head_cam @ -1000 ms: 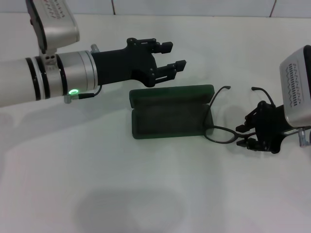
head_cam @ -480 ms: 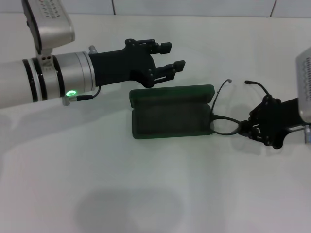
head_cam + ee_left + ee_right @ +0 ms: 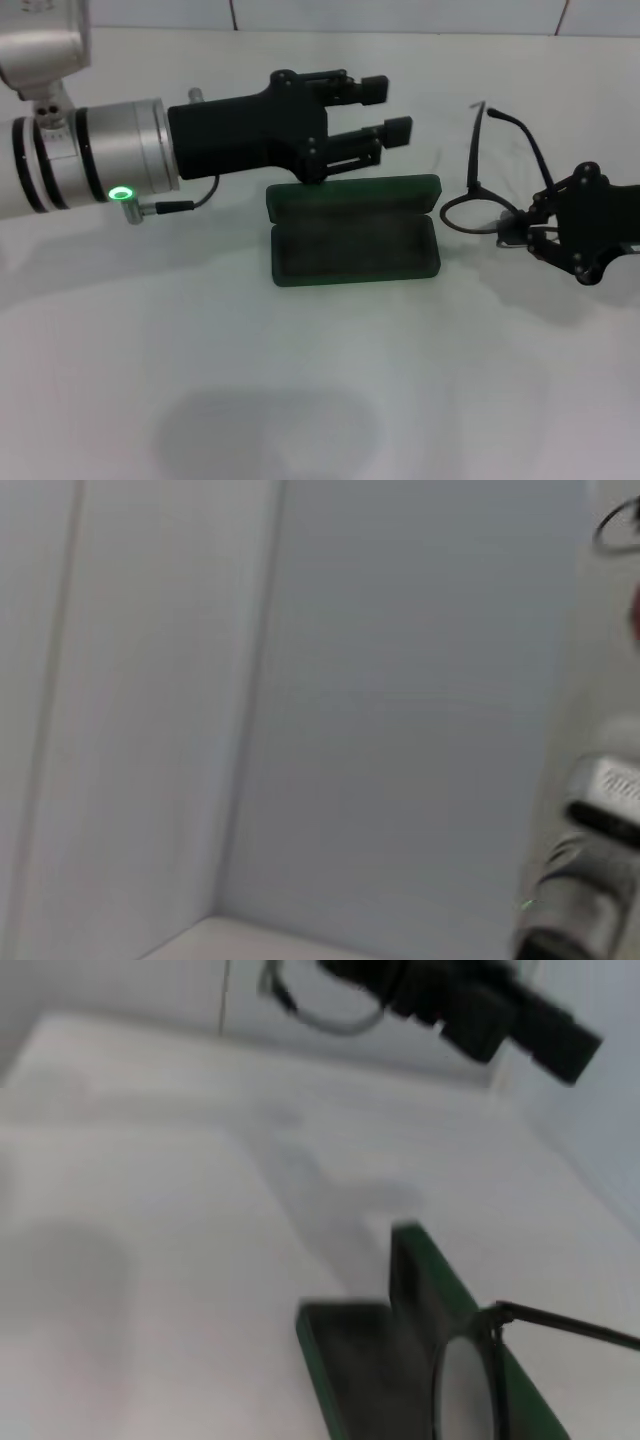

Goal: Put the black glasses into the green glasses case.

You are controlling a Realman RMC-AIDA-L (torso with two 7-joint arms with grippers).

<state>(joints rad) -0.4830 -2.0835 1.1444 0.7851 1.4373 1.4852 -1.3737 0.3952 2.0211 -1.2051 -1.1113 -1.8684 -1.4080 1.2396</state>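
The green glasses case (image 3: 355, 248) lies open on the white table, its lid (image 3: 352, 193) tilted back. It also shows in the right wrist view (image 3: 345, 1360). My right gripper (image 3: 527, 230) is shut on the black glasses (image 3: 478, 205) at the frame's front. It holds them in the air just right of the case, with the temple arms pointing up and back. One lens shows in the right wrist view (image 3: 462, 1385). My left gripper (image 3: 388, 108) is open and empty, hovering behind the case's lid.
The white table (image 3: 300, 380) stretches toward me in front of the case. A tiled wall edge (image 3: 400, 20) runs along the back. The left gripper shows far off in the right wrist view (image 3: 470, 1010).
My right gripper has lifted the glasses off the table and tilted them upright, still right of the case. My left gripper has shifted slightly right and up.
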